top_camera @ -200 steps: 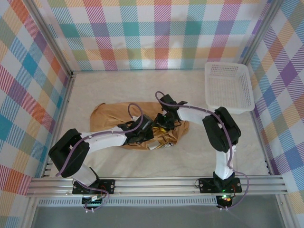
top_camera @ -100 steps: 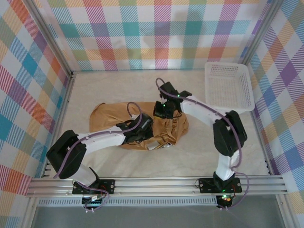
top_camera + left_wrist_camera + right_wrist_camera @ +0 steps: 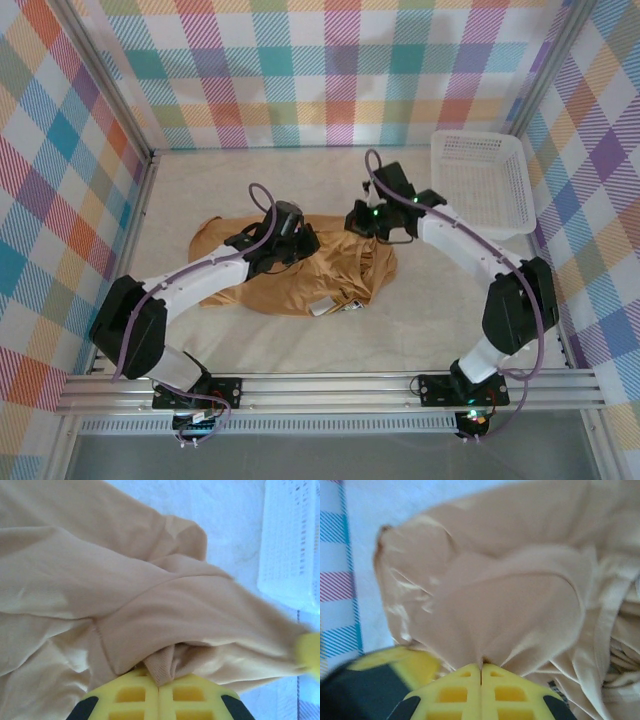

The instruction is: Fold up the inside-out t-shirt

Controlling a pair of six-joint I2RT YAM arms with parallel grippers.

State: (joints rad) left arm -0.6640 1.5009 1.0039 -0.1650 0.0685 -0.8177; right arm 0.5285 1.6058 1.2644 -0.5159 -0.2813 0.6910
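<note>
Walls (image 3: 300, 70) of bright plaid ring cream tabletop (image 3: 250, 180) bearing t-shirt (image 3: 290, 290).

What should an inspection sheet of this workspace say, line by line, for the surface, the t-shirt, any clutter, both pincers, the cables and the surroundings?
Surface: cream table cover, soft and slightly uneven.
Job's things: tan t-shirt crumpled mid-table, not yet folded; white label near its front edge.
Clutter: white mesh basket at the far right corner, nothing seen inside.
Grippers: left pincer shut on a fold of the t-shirt; right pincer shut on the t-shirt too.
Cables: purple cable loops over each wrist, no snag seen.
Surroundings: plaid walls; metal rail at the near edge.
</note>
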